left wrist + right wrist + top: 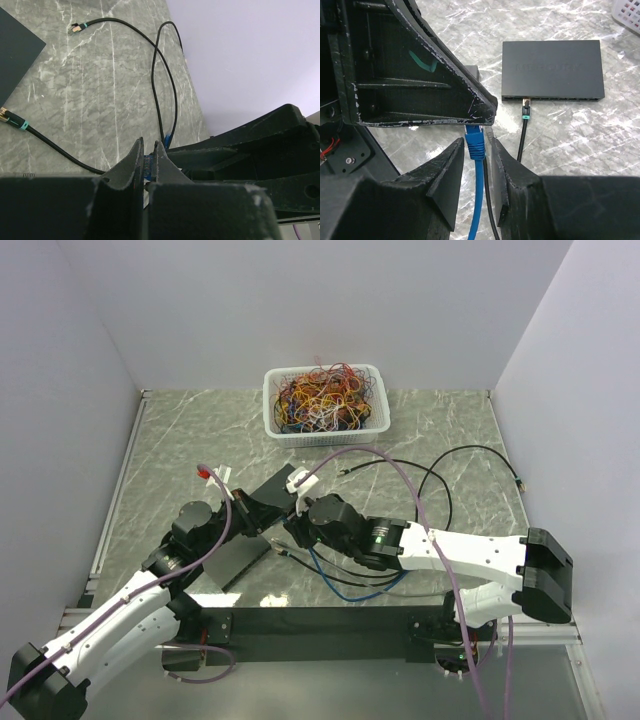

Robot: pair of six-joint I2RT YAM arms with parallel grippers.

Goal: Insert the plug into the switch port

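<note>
**Operator:** What is between the fingers now?

**Observer:** Your left gripper (pixel 148 147) is pressed together and pinches the blue plug (pixel 472 131) at its tip. I think this is so the plug cannot turn. Directly below it, your right gripper (pixel 478 145) has one finger on each side of the blue cable (pixel 477 200), just behind the plug. Whether these fingers already press the cable, I cannot tell; a thin slit shows on one side.

**Operator:** Why two hands on one plug?

**Observer:** It looks to me like a handover. You take the cable low, so the nose of the plug is free for the port.

**Operator:** And where must it go?

**Observer:** Ahead of the right fingers, a little to their right, the switch (pixel 552 67) lies flat on the table (pixel 450 430). Its port side faces the hand, and it is well apart from the plug. A black cable (pixel 522 135) lies between, with its gold end at that front edge. Whether it sits in a port or only touches, I cannot tell. You should pass beside it. Just beyond the switch stands the basket (pixel 274 420) of loose wires.
</note>
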